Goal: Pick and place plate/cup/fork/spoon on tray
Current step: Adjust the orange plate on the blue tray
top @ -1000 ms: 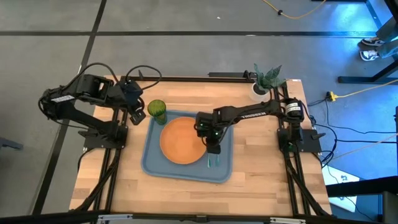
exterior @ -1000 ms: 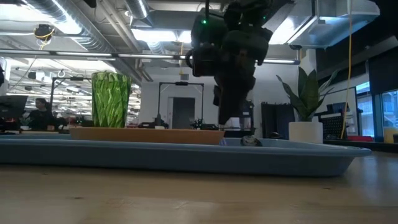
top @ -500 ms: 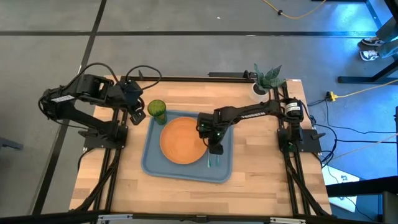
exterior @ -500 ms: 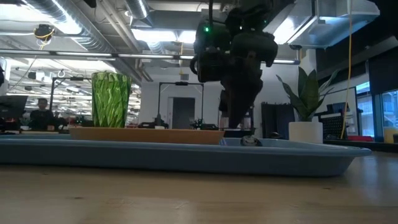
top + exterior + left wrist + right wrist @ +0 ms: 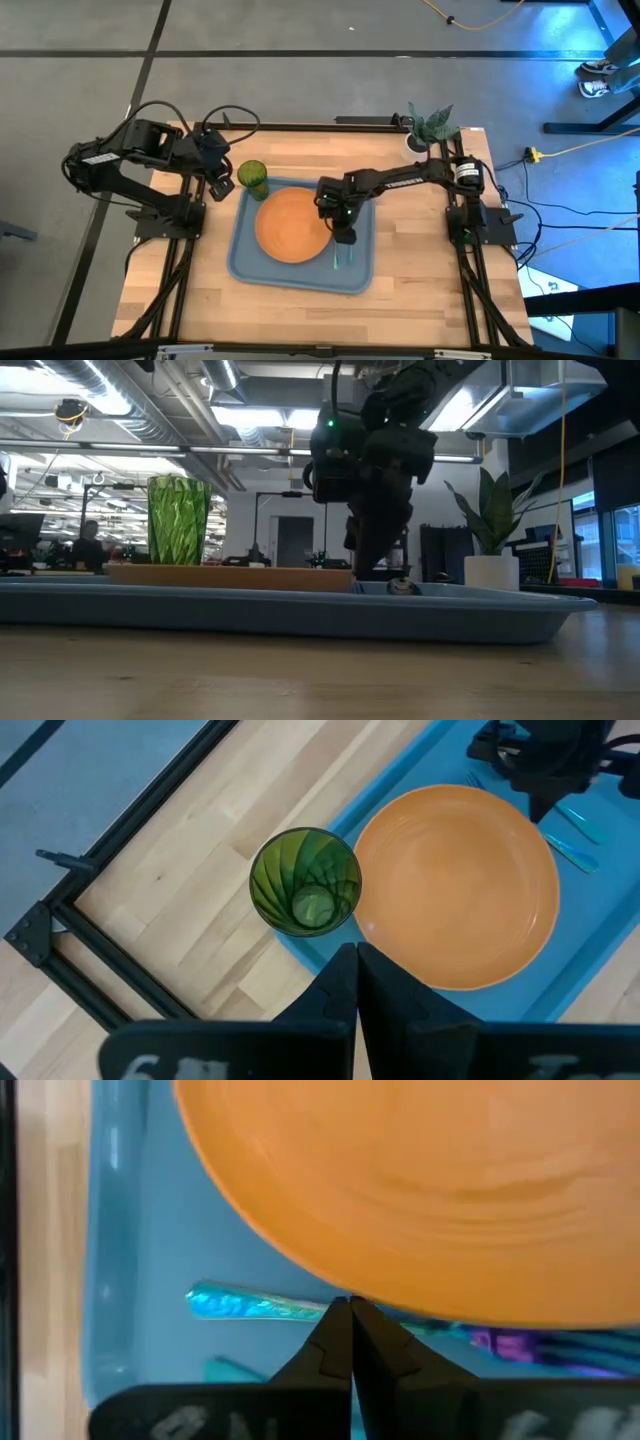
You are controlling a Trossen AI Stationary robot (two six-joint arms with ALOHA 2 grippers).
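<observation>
The orange plate lies flat in the blue-grey tray. The green cup stands at the tray's far left corner. My right gripper is shut, its tips down at the plate's right rim. The fork's blue-purple handle lies on the tray floor right of the plate, partly under the rim. The spoon's teal handle lies beside it, and its dark bowl shows in the low view. My left gripper is shut and empty, left of the cup. My right gripper meets the plate's right rim with its shut fingertips. The fingers come from above, pointing down. The plate lies flat on the tray floor.
A white pot with a green plant stands at the table's far right corner. Bare wood lies near and right of the tray. Both arm bases stand at the table's left and right edges.
My right gripper has shifted a little toward the table's right edge and then back toward the plate, staying shut. The plate has slid a little toward the table's left edge on the tray.
</observation>
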